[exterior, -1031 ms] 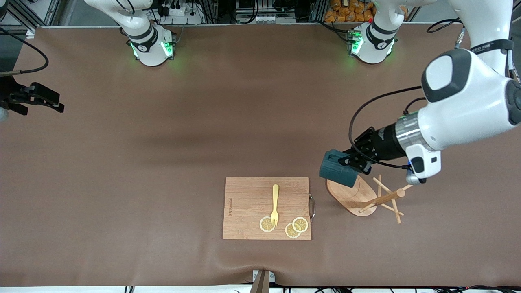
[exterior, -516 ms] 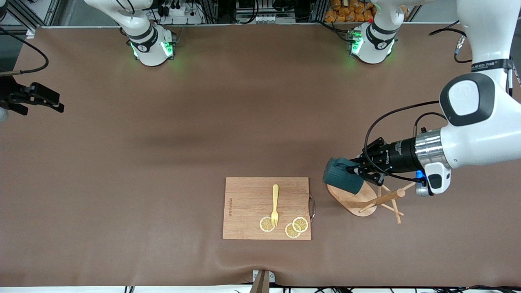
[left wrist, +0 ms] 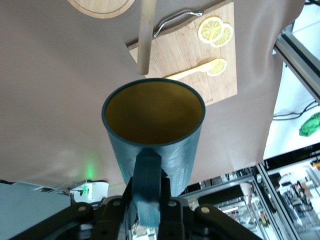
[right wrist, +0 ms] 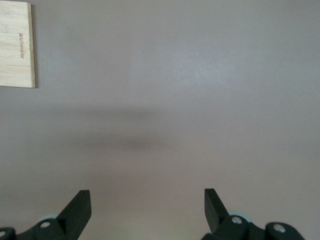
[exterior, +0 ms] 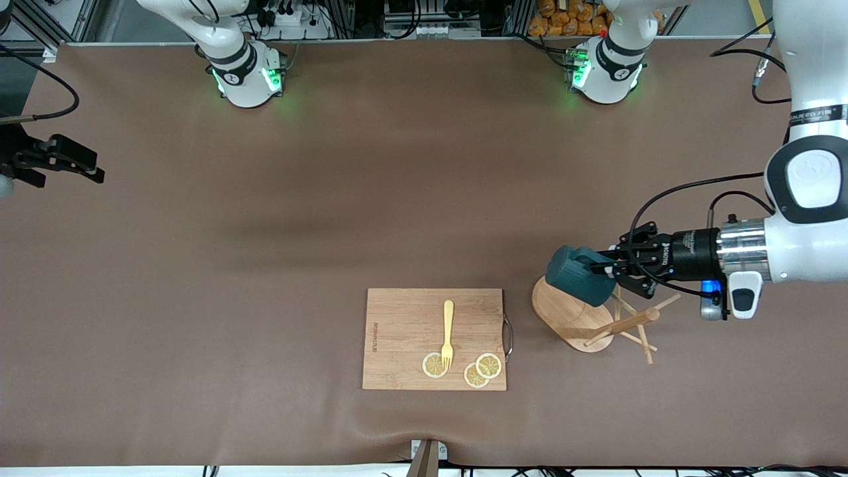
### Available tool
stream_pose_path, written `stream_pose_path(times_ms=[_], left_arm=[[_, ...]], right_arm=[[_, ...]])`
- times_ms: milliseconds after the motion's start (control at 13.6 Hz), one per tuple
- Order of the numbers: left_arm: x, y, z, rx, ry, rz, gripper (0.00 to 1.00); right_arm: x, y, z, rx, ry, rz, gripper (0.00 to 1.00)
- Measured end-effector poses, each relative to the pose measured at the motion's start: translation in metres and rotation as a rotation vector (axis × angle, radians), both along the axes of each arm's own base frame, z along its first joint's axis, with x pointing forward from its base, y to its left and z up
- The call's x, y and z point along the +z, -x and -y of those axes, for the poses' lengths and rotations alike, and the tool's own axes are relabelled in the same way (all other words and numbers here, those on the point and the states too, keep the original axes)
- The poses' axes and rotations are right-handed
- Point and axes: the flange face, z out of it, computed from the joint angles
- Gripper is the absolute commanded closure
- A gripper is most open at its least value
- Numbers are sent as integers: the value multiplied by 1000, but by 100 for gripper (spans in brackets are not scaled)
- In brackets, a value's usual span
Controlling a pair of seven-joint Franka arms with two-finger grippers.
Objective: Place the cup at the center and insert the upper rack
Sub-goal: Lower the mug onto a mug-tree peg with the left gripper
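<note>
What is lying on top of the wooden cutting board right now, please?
On the cutting board lie a yellow fork and three lemon slices. The fork's tines cover part of one slice.

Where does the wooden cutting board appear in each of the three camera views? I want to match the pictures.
Front view: the cutting board lies low in the middle, beside the mug tree's base.
Left wrist view: the board is at the top, past the rim of the cup held by the left gripper.
Right wrist view: only one end shows, at the upper left edge.
Shared landmark: the brown table cover.
</note>
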Motion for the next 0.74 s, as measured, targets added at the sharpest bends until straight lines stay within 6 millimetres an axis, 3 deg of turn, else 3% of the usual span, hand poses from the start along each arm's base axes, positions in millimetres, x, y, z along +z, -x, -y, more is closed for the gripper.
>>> stream_pose_path(times_ms=[442, 737], left_arm=[[-39, -7, -26, -25, 95, 11, 100], [-54, -10, -54, -31, 142, 35, 100]], right_arm=[[0, 0, 0, 0, 0, 0, 0], [0, 0, 0, 0, 0, -1, 0]])
